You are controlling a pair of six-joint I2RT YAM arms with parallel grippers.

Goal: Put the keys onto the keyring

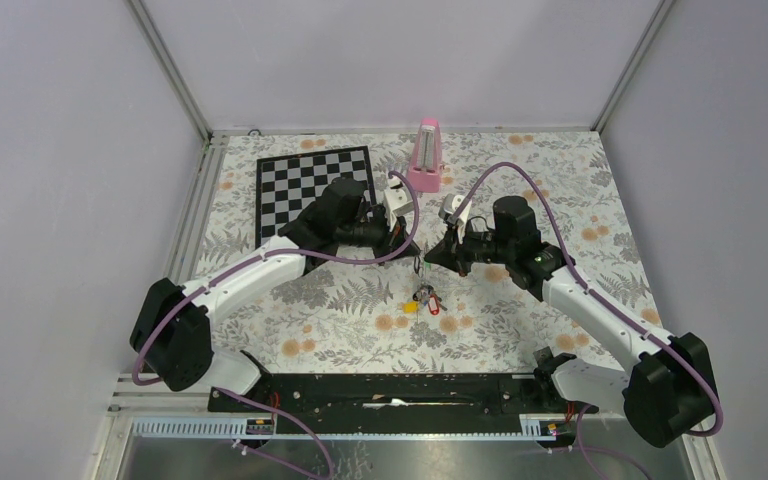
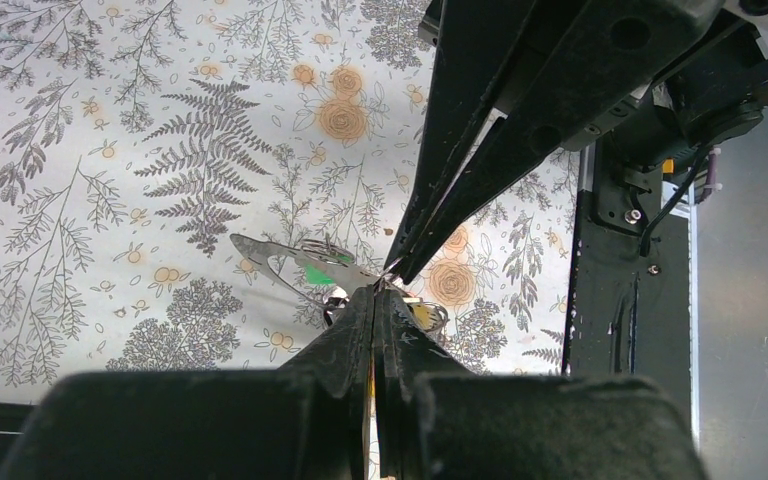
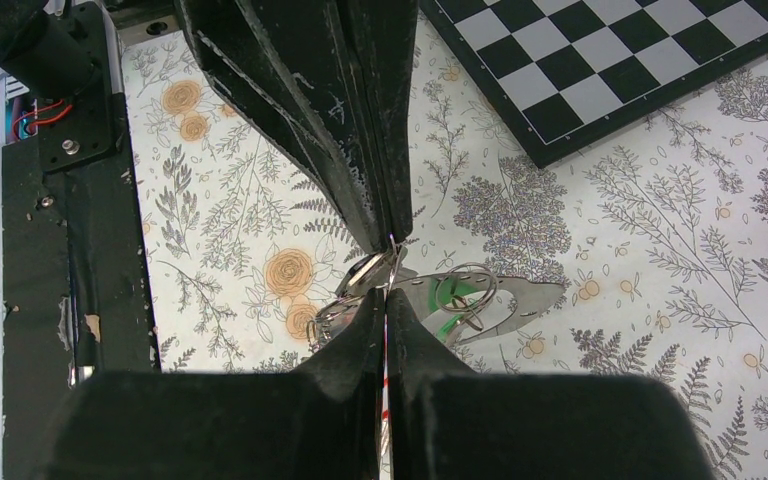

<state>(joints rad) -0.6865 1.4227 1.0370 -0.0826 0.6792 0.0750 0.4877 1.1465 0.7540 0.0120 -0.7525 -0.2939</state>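
Nearest you, the keys (image 1: 425, 298) gather in a tight bunch above the flower-printed counter (image 1: 340, 320), roughly midway between the two arms. Whether the bunch dangles or touches the cloth cannot be told. From above, a yellow tag (image 1: 411, 308) and a red tag (image 1: 434, 305) show. The wrist views add a green tag (image 3: 460, 312) among bare silver metal. Just beyond the bunch, a thin strand of the keyring (image 1: 423, 272) rises to the spot where your left hand (image 1: 415, 250) and right hand (image 1: 432, 257) meet tip to tip, each with its jaws closed on that strand. The rest of the wire loop is too fine to trace, so you cannot make out its full outline or how many keys are threaded on it. In each wrist view the camera's own hand covers part of the bunch. Farther back lies a chessboard (image 1: 315, 185), and past it an upright pink object (image 1: 426, 155) stands near the rear wall.
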